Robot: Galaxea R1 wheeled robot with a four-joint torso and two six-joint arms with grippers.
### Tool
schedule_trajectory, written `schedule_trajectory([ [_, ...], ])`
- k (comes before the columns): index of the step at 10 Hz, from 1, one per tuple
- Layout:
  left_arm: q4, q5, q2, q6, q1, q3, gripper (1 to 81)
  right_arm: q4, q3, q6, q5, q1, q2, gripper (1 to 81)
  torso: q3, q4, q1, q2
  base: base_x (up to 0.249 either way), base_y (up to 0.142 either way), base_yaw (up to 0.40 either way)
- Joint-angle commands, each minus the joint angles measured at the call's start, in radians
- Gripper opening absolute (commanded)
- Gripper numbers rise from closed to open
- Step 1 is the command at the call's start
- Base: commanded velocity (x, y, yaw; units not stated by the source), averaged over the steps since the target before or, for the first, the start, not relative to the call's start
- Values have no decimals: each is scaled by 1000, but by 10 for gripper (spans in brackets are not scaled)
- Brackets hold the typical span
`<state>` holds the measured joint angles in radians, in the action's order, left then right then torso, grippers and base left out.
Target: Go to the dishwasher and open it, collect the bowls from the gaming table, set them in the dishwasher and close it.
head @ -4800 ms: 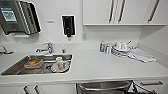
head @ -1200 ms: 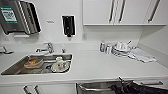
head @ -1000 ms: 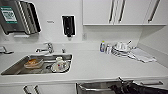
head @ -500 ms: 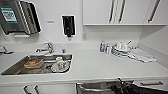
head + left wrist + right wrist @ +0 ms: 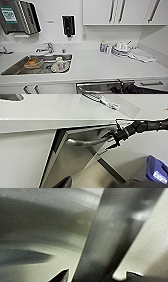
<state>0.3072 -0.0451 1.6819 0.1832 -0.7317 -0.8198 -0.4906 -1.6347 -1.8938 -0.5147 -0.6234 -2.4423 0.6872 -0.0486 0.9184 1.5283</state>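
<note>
left wrist view: showing the brushed stainless-steel dishwasher door (image 5: pixel 75 169) tilting out from under the white surface (image 5: pixel 50 111), a dark gap opening along its hinge-side edge. right arm's black tool (image 5: pixel 117 136) reaching in at the curved horizontal bar handle (image 5: pixel 85 142), seemingly hooking or grasping its end; whether clenched on it, cannot tell. head view: compared with moments ago, steel top edge of the dishwasher (image 5: pixel 100 87) still standing out below the surface edge, dark arm (image 5: pixel 135 89) beside it. meaning the closing step under way, not finished. sitting in the steel sink (image 5: pixel 15 70): assorted dishes. left tool: state cannot tell.
</note>
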Motion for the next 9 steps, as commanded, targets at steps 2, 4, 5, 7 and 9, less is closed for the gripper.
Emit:
schedule_trajectory([
  [2, 1, -2, -31, -2, 85, 21, 811, 14, 27, 10, -206, 29, 50, 811, 0, 0, 0, 0, 0, 0, 0],
  [4, 1, -2, -27, -2, 85, 21, 811, 15, 30, 7, -191, 7, 63, 811, 0, 0, 0, 0, 0, 0, 0],
  [5, 3, -2, -22, -2, 85, 21, 811, 17, 29, 7, -189, -5, 69, 811, 0, 0, 0, 0, 0, 0, 0],
  [7, 1, -2, -17, -2, 85, 21, 811, 23, 30, 5, -133, -35, 98, 811, 0, 0, 0, 0, 0, 0, 0],
  [9, 1, -2, -14, -2, 85, 19, 811, 24, 44, 5, -82, -59, 130, 811, 0, 0, 0, 0, 0, 0, 0],
])
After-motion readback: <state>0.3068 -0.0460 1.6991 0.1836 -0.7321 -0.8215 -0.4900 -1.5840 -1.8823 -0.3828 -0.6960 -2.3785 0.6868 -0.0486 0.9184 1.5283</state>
